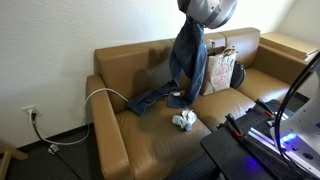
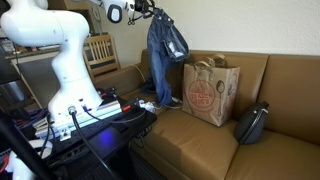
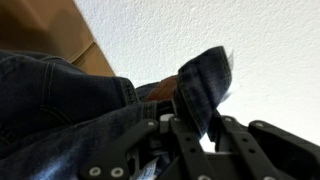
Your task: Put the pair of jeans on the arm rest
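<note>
The pair of jeans (image 1: 186,58) is blue denim and hangs from my gripper (image 1: 196,22) high above the tan sofa seat. One leg trails down onto the cushion (image 1: 150,100). In an exterior view the jeans (image 2: 165,45) dangle from the gripper (image 2: 155,13) beside a paper bag. In the wrist view the gripper (image 3: 190,125) is shut on a denim fold (image 3: 205,80). The arm rest (image 1: 108,135) is the padded tan arm at the sofa's left end, below and left of the gripper.
A small white-grey cloth lump (image 1: 184,121) lies on the seat. A brown paper bag (image 1: 220,68) (image 2: 210,92) stands on the sofa. A dark bag (image 2: 252,123) lies beside it. A white cable (image 1: 105,95) crosses the arm rest. Robot base and table (image 2: 70,110) stand in front.
</note>
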`<action>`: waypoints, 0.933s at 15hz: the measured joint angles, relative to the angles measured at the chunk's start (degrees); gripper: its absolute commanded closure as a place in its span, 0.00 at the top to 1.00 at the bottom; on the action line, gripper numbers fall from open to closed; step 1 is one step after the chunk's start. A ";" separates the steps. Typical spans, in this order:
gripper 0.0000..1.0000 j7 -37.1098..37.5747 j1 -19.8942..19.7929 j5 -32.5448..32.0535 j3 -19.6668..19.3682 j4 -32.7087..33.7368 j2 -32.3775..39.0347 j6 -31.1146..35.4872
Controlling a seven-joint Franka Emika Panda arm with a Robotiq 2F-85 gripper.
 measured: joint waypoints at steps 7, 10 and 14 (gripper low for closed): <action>0.06 4.28 12.42 8.03 -12.48 -7.56 7.28 0.04; 0.06 3.68 18.37 15.04 -16.72 -11.47 15.06 0.07; 0.06 3.71 22.29 25.14 -18.22 -18.35 25.68 0.07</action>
